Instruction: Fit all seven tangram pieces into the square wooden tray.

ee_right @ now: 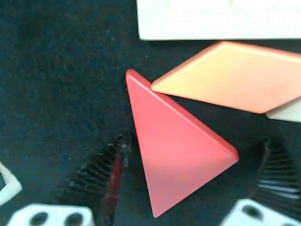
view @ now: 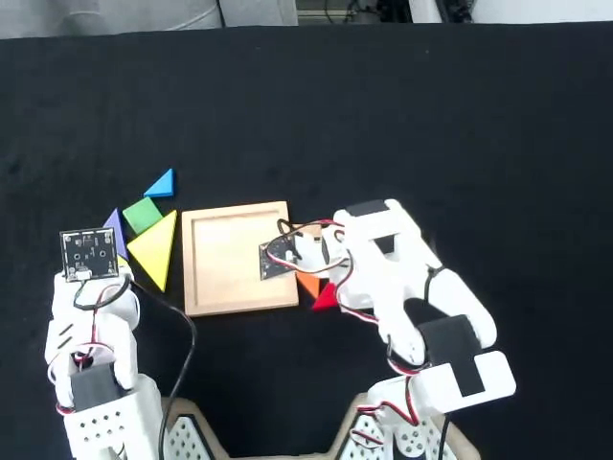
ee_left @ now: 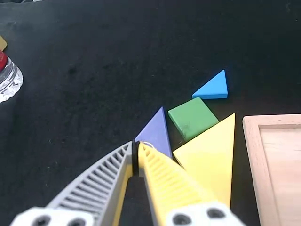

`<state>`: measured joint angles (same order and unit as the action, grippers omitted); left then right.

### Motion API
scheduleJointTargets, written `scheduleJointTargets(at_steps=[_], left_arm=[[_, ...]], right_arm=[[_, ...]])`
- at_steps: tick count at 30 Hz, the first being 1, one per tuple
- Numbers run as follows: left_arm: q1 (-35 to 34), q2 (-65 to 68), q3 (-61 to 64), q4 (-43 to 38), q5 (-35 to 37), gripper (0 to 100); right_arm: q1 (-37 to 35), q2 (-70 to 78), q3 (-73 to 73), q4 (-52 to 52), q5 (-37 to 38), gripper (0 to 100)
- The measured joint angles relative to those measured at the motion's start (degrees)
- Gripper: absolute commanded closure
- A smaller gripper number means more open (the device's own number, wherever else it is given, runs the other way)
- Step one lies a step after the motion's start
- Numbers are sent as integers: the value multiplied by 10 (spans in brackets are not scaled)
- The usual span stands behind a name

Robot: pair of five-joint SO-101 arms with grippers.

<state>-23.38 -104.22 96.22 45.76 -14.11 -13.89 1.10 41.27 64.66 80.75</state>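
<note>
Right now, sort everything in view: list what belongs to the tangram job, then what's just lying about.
Job: wooden tray, yellow triangle, green square, blue triangle, purple triangle, red triangle, orange parallelogram.

Lying about: clear ribbed container with a red part.

A black cloth [view: 431, 125] covers the whole table. On it stands a clear ribbed container [ee_left: 7, 80] with a red top. Dark cables [view: 383, 10] lie beyond the table's far edge

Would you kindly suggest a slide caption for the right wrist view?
Open right claw straddling the red triangular piece, beside the orange parallelogram piece.
</note>
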Motion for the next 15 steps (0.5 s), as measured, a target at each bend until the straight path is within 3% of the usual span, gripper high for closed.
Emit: scheduleJointTargets(at_steps=[6, 15], left_arm=[[0, 0, 0, 0, 0, 970], [0, 0, 0, 0, 0, 970]], right_arm=[[0, 1, -10, 0, 0, 714], [1, 1, -22, -1, 0, 710]])
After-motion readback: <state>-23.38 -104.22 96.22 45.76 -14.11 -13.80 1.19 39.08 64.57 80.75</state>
